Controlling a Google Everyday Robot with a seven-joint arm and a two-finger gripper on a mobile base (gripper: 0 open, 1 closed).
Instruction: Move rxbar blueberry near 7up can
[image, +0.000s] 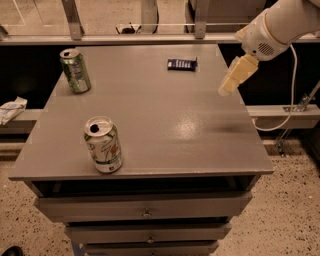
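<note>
The rxbar blueberry, a small flat dark navy wrapper with pale lettering, lies at the back of the grey table top, right of centre. The 7up can, white with green markings, a red spot and a silver top, stands upright near the front left edge. My gripper, with pale cream fingers, hangs above the table's right edge, to the right of and a little nearer than the bar, not touching it. It holds nothing that I can see.
A green can stands upright at the back left corner. The table is a grey cabinet with drawers below. A rail and posts run behind it. A white crumpled thing lies on a ledge at the left.
</note>
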